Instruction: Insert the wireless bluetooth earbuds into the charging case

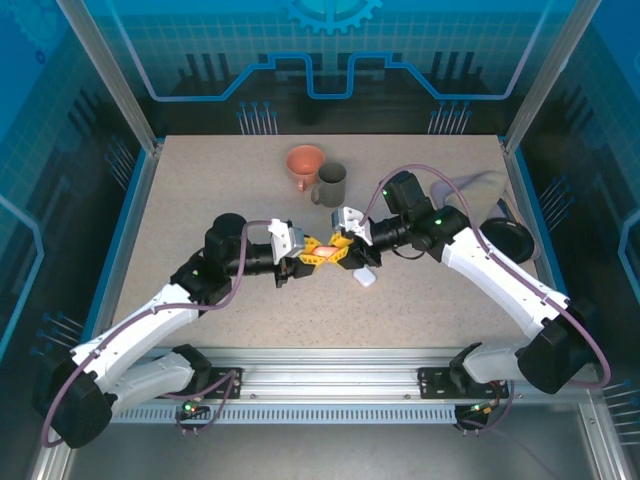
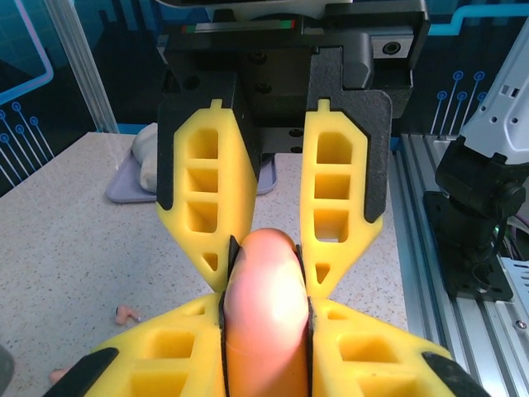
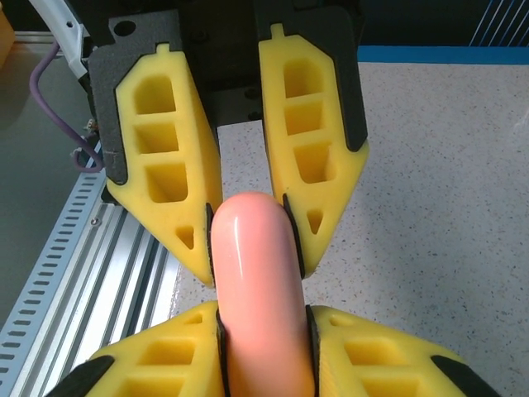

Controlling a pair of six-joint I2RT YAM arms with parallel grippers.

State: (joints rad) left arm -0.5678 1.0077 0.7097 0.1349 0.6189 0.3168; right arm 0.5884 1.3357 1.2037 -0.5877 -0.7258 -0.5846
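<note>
Left gripper (image 2: 264, 331) and right gripper (image 3: 264, 331) meet tip to tip over mid-table, both on one pink case (image 1: 326, 250). Left gripper: fingers narrow, pads pressed against both sides of one end of the case. Right gripper: fingers likewise narrow, clamped on the opposite end, so the two sets of fingertips stand almost against each other (contact cannot be confirmed). The case is clear of the table (image 1: 200, 180). One pink earbud (image 2: 126, 313) lies on the table beyond the grippers, apart from them. A pink piece (image 2: 56, 376) also beyond the grippers is too cropped to identify. A white item (image 1: 366, 279) lies just beside the right gripper, on the arm-base side. Beyond both grippers stand an orange cup (image 1: 305, 163) and a grey mug (image 1: 330, 183), close together.
</note>
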